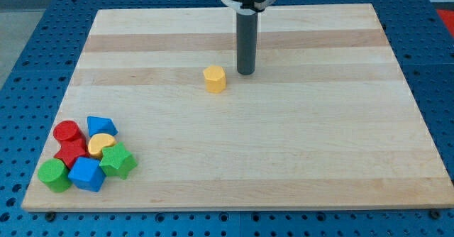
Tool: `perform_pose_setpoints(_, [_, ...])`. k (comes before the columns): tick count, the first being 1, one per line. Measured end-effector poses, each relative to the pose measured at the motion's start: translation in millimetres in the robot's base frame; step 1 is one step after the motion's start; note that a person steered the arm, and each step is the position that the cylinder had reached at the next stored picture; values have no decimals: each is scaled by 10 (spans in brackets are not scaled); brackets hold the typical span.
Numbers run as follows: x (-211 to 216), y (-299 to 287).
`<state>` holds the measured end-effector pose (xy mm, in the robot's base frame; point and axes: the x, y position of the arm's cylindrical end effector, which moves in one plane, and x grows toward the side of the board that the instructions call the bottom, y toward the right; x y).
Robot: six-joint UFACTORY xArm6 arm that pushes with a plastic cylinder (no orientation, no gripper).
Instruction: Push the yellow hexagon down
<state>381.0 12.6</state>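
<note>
The yellow hexagon point(215, 79) lies alone on the wooden board point(284, 145), a little above the board's middle. My tip point(246, 72) rests on the board just to the right of the hexagon and slightly above it, with a small gap between them. The dark rod rises straight up from the tip to the grey-white end of the arm.
A cluster of blocks sits at the board's bottom left corner: a red cylinder point(68, 131), a blue triangle-like block point(101, 125), a yellow half-round block point(101, 144), a red star point(71, 152), a green star point(118, 161), a blue block point(87, 174) and a green cylinder point(54, 175).
</note>
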Motion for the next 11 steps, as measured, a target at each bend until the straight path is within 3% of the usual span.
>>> perform_pose_setpoints(1, [171,-224])
perform_pose_setpoints(3, [-123,-1011])
perform_pose_setpoints(5, [277,-1474])
perform_pose_setpoints(7, [266,-940])
perform_pose_setpoints(11, [455,-450])
